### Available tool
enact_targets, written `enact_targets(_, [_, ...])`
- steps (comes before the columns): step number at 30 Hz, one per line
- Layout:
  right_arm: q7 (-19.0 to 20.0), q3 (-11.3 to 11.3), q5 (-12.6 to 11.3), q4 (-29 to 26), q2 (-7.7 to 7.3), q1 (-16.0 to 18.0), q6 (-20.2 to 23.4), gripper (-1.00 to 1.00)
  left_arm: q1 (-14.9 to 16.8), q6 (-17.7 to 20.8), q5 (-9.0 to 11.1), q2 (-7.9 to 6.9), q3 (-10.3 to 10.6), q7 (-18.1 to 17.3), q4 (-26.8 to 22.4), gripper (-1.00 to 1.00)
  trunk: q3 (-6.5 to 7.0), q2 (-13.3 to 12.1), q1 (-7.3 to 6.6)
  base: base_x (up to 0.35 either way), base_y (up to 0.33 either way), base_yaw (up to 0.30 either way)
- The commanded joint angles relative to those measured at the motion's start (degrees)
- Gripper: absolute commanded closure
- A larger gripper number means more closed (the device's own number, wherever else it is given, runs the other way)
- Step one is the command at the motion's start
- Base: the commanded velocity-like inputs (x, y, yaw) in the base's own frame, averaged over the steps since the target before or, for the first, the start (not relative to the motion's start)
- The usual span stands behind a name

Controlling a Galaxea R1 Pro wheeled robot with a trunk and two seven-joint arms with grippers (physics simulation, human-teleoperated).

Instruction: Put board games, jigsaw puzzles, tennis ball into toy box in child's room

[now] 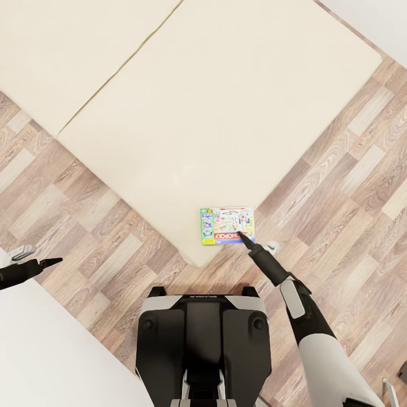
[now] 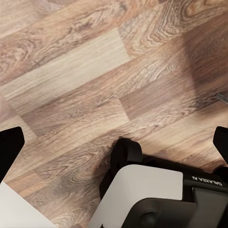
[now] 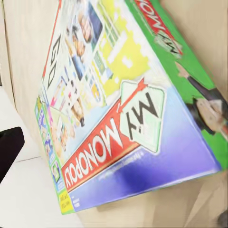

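A multicoloured "Monopoly" board game [image 1: 226, 225] with a red logo lies flat on the beige bed [image 1: 215, 113], close to the corner nearest me. My right gripper [image 1: 258, 241] is open at the box's near right edge. Its dark finger [image 1: 244, 236] rests over the printed lid and its other finger [image 1: 272, 246] is beyond the box's side. The right wrist view has the box [image 3: 109, 104] very close and tilted, with one dark finger [image 3: 9, 147] beside it. My left gripper [image 1: 40, 255] hangs open over the wooden floor at the far left, holding nothing, its fingers [image 2: 9, 147] spread wide.
Wooden plank floor [image 1: 339, 186] surrounds the bed corner. A second beige mattress section [image 1: 68, 51] lies at the upper left. A white surface [image 1: 45, 350] fills the lower left beside my base [image 1: 203, 339], which appears under the left gripper [image 2: 152, 190].
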State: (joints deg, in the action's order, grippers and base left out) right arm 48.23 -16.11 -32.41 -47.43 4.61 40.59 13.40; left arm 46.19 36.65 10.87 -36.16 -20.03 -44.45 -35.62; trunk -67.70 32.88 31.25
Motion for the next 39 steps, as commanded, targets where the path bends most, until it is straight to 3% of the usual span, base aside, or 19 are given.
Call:
enact_targets(1, [0.2,-0.2,-0.4,0.0,-0.09,0.0,0.6,-1.0,0.0,0.4,0.2,0.01,-0.1,-0.1,0.0,-1.0,-0.04,0.1,0.02,0.0,0.0,0.0])
enact_targets(23, [0.1,-0.1,-0.9,0.1,-0.48,0.0,0.7,-1.0,0.0,0.4,0.2,-0.03,-0.2,-0.1,0.0,-1.0,-0.04,0.1,0.02,0.0,0.0,0.0])
enact_targets(24, [0.1,-0.1,-0.9,0.1,-0.48,0.0,0.7,1.0,0.0,0.4,0.2,-0.04,-0.2,-0.1,0.0,-1.0,-0.04,0.1,0.02,0.0,0.0,0.0])
enact_targets(39, [-0.1,0.1,-0.9,0.1,-0.41,0.0,0.7,1.0,0.0,0.4,0.2,-0.01,-0.1,-0.1,0.0,-1.0,-0.04,0.1,0.02,0.0,0.0,0.0])
